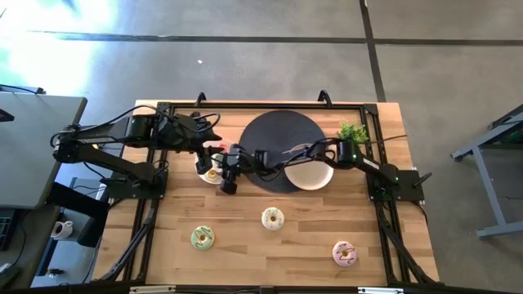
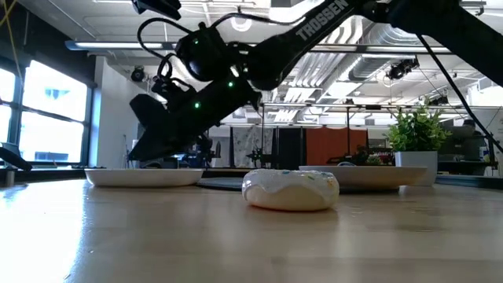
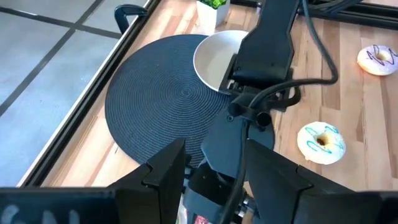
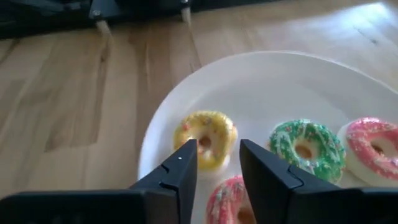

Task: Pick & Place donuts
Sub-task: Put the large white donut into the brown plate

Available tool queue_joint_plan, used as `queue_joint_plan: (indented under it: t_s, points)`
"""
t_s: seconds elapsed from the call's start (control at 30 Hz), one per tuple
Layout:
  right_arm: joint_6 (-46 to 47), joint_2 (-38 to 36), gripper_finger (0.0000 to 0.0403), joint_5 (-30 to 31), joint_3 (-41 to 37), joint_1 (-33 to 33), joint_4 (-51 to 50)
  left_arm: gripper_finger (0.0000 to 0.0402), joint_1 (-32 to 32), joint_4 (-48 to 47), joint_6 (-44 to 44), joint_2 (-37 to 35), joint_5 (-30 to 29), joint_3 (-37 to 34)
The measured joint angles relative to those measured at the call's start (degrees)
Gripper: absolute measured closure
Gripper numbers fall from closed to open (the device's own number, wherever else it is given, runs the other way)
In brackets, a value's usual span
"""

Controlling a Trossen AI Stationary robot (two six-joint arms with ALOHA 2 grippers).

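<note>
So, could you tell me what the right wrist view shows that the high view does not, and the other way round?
Only the right wrist view tells apart the small donuts on the plate: a yellow donut, a green donut and two pink donuts, with the right gripper open over the yellow one. Only the high view shows three big donuts loose on the table, the black disc, the empty plate and the left arm. Both show the plate and the right gripper.

Wooden table (image 1: pixel 245 245) carries three donuts (image 1: pixel 273 218), two plates (image 1: pixel 311 175), black mat (image 1: pixel 274 135).
</note>
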Motion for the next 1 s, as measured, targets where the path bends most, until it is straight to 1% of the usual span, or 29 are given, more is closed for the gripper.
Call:
queue_joint_plan:
  t_s: [0.1, 0.27, 0.4, 0.5, 0.6, 0.73, 0.83, 1.0]
  points:
    - [0.0, -3.1, 0.0277, -0.5, 0.0, 0.8, -6.3, 0.0241, 0.0, 0.0, 0.0, 0.0, 0.0, 0.0]
    - [-0.4, -10.3, 0.0269, -0.5, -0.1, 3.1, -23.3, 0.0241, 0.0, 0.0, 0.0, 0.0, 0.0, 0.0]
    - [-1.4, -16.2, 0.0267, -0.6, -0.1, 6.3, -37.4, 0.0241, 0.0, 0.0, 0.0, 0.0, 0.0, 0.0]
    - [0.3, -18.8, 0.0267, -0.5, -0.1, 9.1, -47.7, 0.0241, 0.0, 0.1, 0.0, 0.0, 0.0, 0.0]
    - [3.6, -19.6, 0.0267, 0.9, -0.1, 12.2, -55.7, 0.0241, 0.0, 0.2, -0.1, 0.0, 0.0, 0.0]
    - [7.2, -18.6, 0.0267, 4.1, -0.2, 16.1, -61.8, 0.0241, 0.0, 0.2, -0.1, 0.0, 0.0, 0.0]
    - [7.7, -18.2, 0.0267, 3.2, -0.3, 18.0, -64.3, 0.0241, 0.0, 0.2, -0.1, 0.0, 0.0, 0.0]
    - [9.6, -18.1, 0.0267, 2.6, -0.3, 19.0, -64.5, 0.0241, 0.0, 0.2, -0.2, 0.2, 0.3, 0.0]
